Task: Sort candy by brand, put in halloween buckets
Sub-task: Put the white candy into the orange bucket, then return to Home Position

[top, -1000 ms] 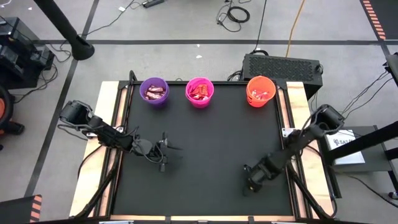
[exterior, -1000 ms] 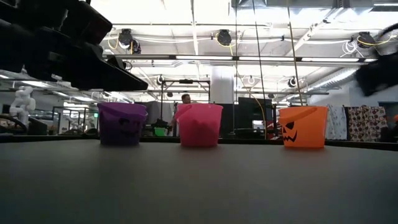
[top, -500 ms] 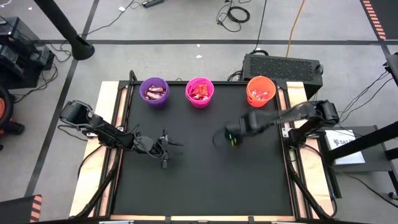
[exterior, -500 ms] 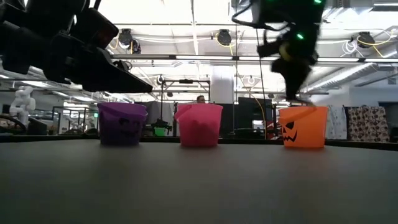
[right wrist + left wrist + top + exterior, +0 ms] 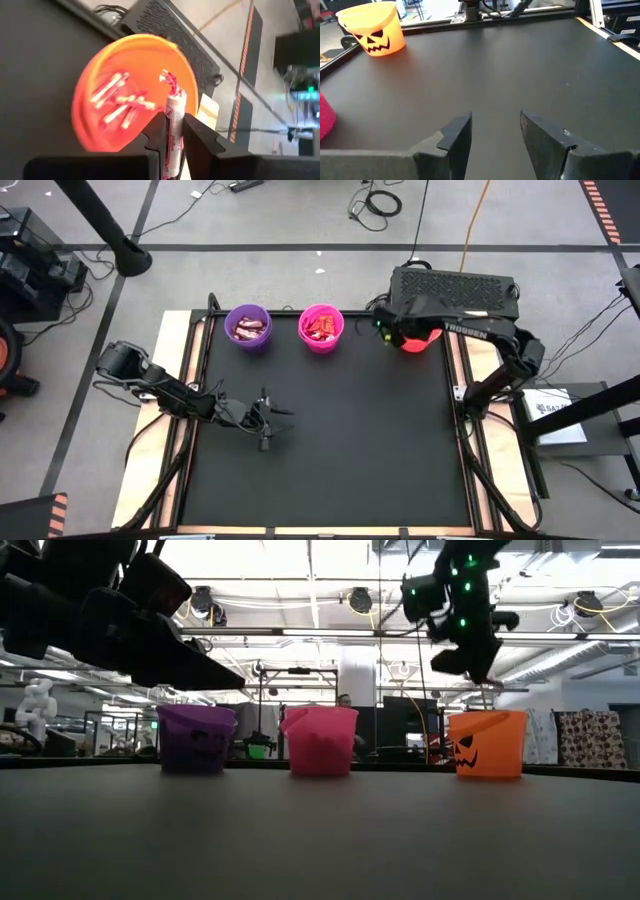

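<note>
Three halloween buckets stand in a row at the table's far edge: purple (image 5: pixel 248 327), pink (image 5: pixel 321 327) and orange (image 5: pixel 424 340), each with candy inside. My right gripper (image 5: pixel 398 330) hangs over the orange bucket (image 5: pixel 107 95) and is shut on a thin pale stick candy (image 5: pixel 173 107). In the low view it is above that bucket's rim (image 5: pixel 478 660). My left gripper (image 5: pixel 265 420) is low over the mat at the left, open, with nothing between its fingers (image 5: pixel 495 125). My right gripper pinches the stick candy between its two fingers (image 5: pixel 200 135). The stick lies along the fingers. Its twisted red-and-white end (image 5: pixel 169 80) juts out past the fingertips. The fingers slant down toward the orange bucket, and the candy is clear of everything above the bucket's opening.
A black vented box (image 5: pixel 455 285) sits just beyond the table's far right corner, behind the orange bucket. The black mat (image 5: pixel 330 450) stretches between the two arms. Cables lie on the floor around the table.
My right gripper has swung from the table's near right part up and toward the far edge, turning at the wrist. It now hangs over the orange bucket with the stick candy.
</note>
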